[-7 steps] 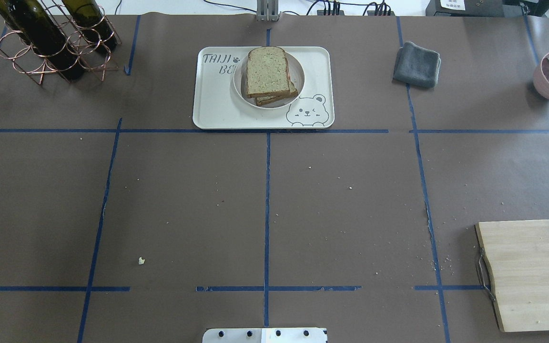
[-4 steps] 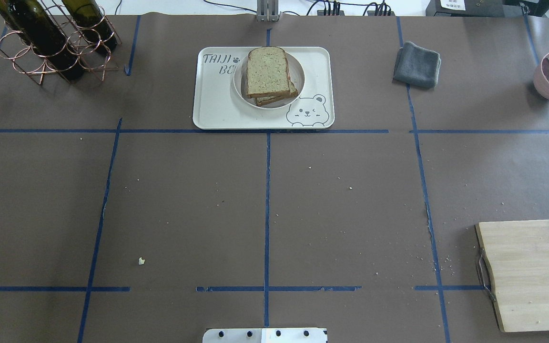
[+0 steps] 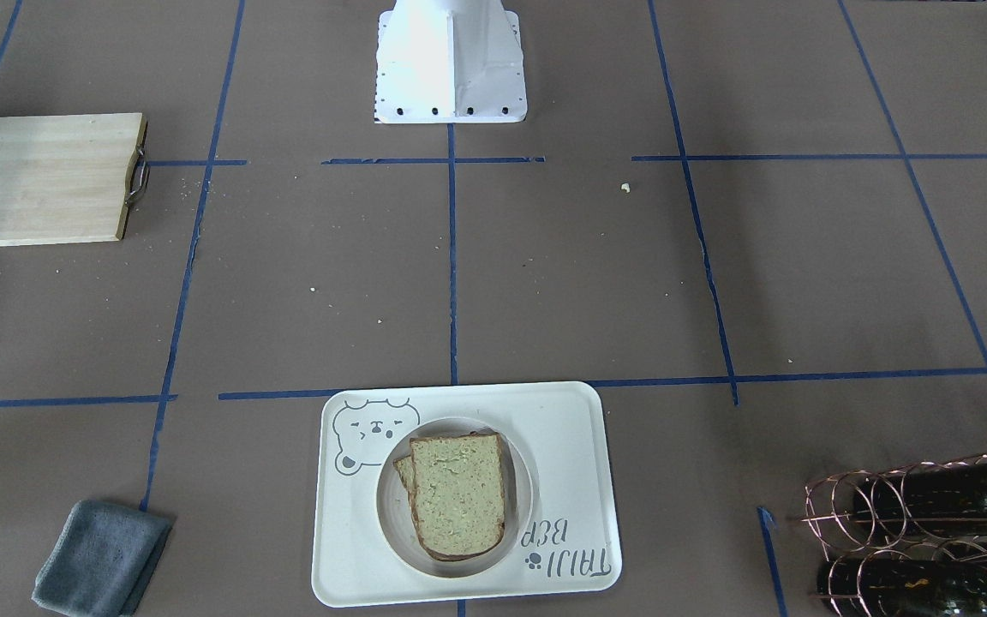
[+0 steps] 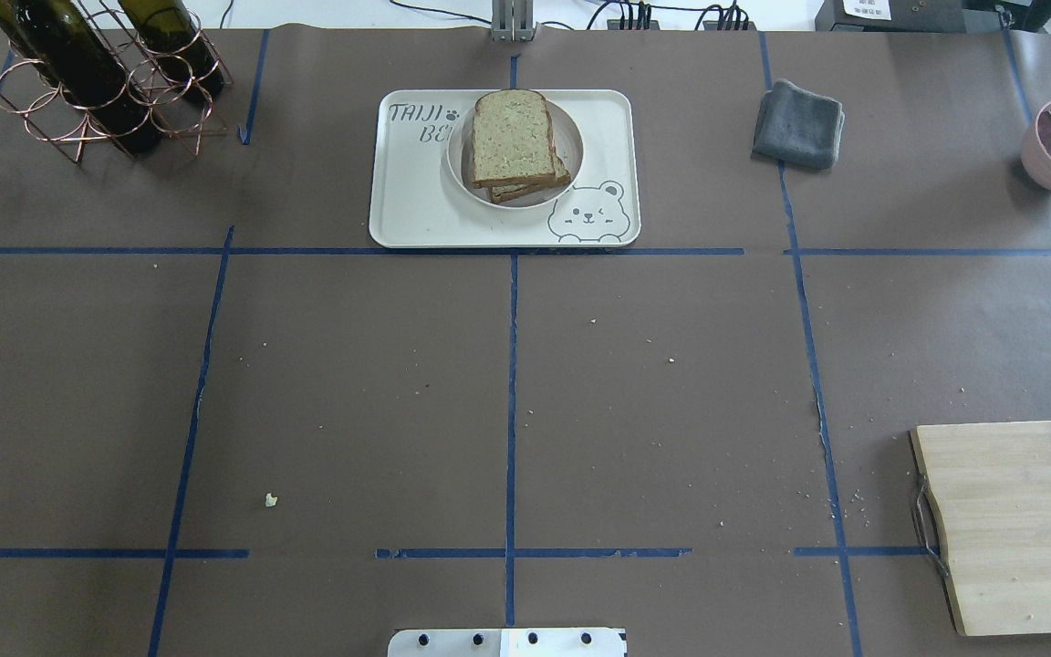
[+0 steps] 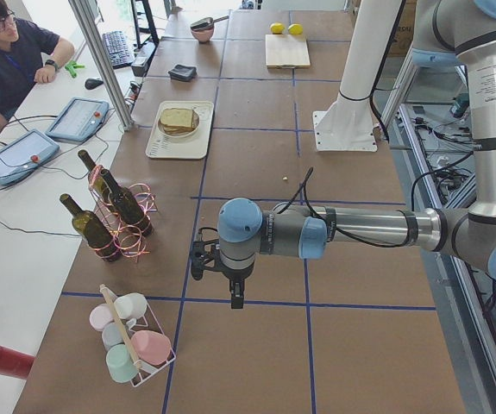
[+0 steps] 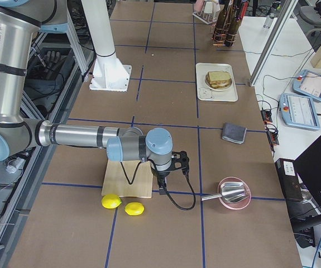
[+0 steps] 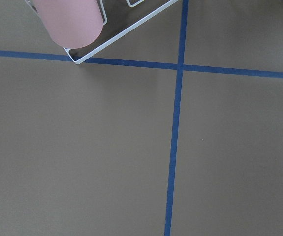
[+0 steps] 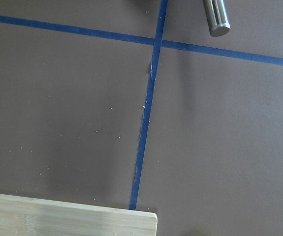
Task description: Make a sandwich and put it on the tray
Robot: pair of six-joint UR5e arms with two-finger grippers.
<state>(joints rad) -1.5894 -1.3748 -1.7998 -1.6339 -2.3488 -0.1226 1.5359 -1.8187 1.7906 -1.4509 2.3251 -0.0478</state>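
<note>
Although the sandwich (image 4: 515, 141) lies on a plate (image 4: 573, 137) that stands on the tray (image 4: 416, 205), at the far middle of the table, the stack is not tidy: the top slice sits askew and a corner of the lower slice shows from under it. No egg can be seen between the slices, so I cannot say if the filling is there. By my judgement the task is close to done, and the main danger is any new touch, because a push on the tray or plate could make the top slice slide off. Both arms are well apart from the tray, at the two ends of the table. The left gripper (image 5: 235, 297) hangs near the cup rack (image 5: 131, 341), and a careless swing could knock it. The right gripper (image 6: 163, 186) hangs by the board (image 6: 128, 180), near the bowl (image 6: 234, 192), with the same risk. For both claws I cannot tell how wide they stand.
</note>
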